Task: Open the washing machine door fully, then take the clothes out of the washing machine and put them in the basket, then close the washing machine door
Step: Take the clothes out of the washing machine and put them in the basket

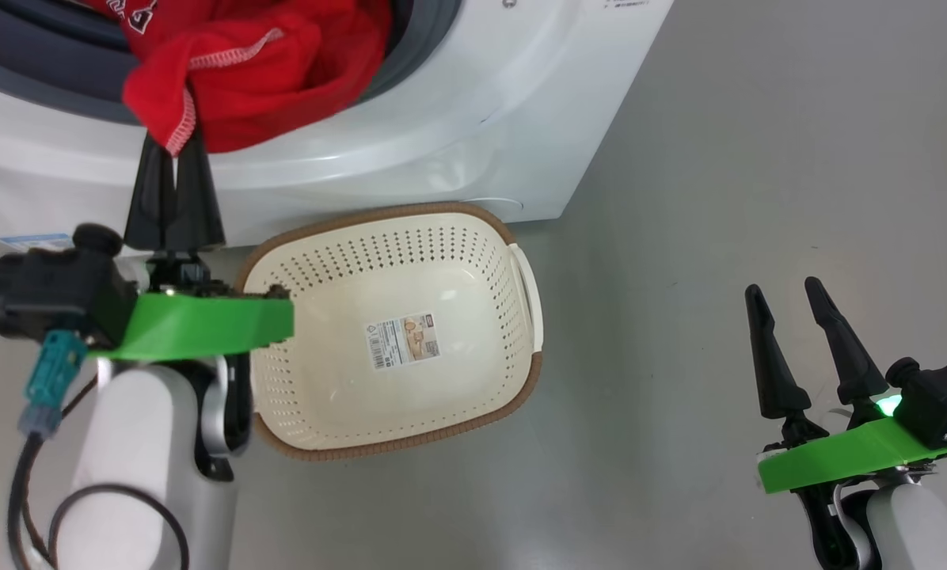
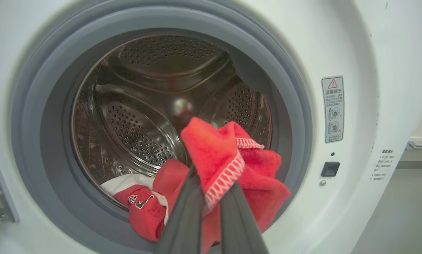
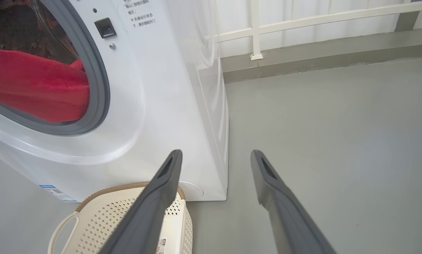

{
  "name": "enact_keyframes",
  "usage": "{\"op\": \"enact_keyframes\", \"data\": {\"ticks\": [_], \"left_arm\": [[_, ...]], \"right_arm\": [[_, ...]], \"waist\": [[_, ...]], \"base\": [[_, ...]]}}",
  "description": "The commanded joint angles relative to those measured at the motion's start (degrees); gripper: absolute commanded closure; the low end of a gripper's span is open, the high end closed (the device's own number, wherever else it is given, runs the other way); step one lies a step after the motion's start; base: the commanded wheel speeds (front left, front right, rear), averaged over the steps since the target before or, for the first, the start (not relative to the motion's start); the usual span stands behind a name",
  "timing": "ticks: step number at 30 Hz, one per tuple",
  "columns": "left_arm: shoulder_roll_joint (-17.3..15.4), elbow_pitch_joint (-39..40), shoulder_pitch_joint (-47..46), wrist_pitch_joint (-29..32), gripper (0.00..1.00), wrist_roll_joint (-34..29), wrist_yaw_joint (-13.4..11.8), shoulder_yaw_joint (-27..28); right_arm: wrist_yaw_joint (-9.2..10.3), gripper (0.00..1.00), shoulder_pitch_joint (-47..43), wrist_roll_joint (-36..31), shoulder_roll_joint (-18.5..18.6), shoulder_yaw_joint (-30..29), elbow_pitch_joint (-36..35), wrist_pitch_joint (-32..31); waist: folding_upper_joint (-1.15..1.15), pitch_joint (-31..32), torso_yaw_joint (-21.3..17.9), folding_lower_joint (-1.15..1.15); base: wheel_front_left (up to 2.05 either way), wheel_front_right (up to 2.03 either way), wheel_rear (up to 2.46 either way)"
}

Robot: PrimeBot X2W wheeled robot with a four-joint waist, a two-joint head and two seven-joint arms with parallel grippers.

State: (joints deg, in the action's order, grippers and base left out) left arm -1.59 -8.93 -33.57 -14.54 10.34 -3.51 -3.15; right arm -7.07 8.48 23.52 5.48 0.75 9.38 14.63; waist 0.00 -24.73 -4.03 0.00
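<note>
From the head, we saw our left gripper (image 1: 174, 154) raised to the lower lip of the washing machine (image 1: 442, 119). Its two dark fingers were pressed together on a white-stitched hem of the clothes (image 1: 268, 71), a bright red bundle spilling out over the grey seal (image 1: 422, 43) of the open mouth. The basket (image 1: 378, 212) sat on the grey floor (image 1: 719, 174) just in front of the machine, close against its base, with a paper label (image 1: 404, 339) on its bottom. Our left wrist overlapped its left rim. Our right gripper (image 1: 782, 286) hung well off to the right over the floor, jaws spread wide with nothing between them.

Through the left wrist camera, we found the fingers clamped on a fold of red cloth edged in white zigzag stitching, right at the mouth. More red fabric, one piece with white lettering, draped over the seal's lower edge. A white cloth (image 2: 126, 181) lay behind it at the bottom of the perforated steel drum (image 2: 140, 116). A warning sticker (image 2: 332, 109) and a dark latch slot (image 2: 330, 168) sat on the white front to the right of the opening.

Through the right wrist camera, we saw our two fingers standing apart above the floor. One of them crossed over the basket at the bottom edge. Red cloth filled the lower part of the machine's mouth at upper left, and a white railing (image 3: 302, 21) ran along the wall beyond.
</note>
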Motion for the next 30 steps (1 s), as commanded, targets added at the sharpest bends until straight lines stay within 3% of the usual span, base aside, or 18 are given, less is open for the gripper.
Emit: {"op": "enact_keyframes", "data": {"ticks": [1, 6, 13, 30], "left_arm": [[-1.31, 3.14, 1.09, -0.46, 1.00, 0.25, -0.84, 0.87], [-1.30, 9.23, 2.02, -0.46, 1.00, 1.11, -2.95, -0.56], [-1.30, 13.69, 2.35, -0.46, 1.00, 0.91, -4.00, -2.66], [-1.29, -4.97, 2.49, -0.46, 1.00, 4.63, -2.31, -2.56]], "right_arm": [[-0.42, 0.00, -0.49, -0.84, 0.89, 1.06, -1.47, 0.37], [-0.42, 0.00, 0.02, -0.73, 1.08, 0.95, -1.63, 0.37], [-0.42, 0.00, 0.78, -0.58, 1.01, 0.88, -1.60, 0.37], [-0.42, 0.00, 2.98, -0.17, 0.35, 1.76, -1.97, 0.37]], "waist": [[0.00, -0.33, 0.20, 0.00], [0.00, -1.15, 0.40, 0.00], [0.00, -1.93, 0.25, 0.00], [0.00, -6.20, -1.09, 0.00]], "base": [[0.00, 0.00, 0.00], [0.00, 0.00, 0.00], [0.00, 0.00, 0.00], [0.00, 0.00, 0.00]]}}
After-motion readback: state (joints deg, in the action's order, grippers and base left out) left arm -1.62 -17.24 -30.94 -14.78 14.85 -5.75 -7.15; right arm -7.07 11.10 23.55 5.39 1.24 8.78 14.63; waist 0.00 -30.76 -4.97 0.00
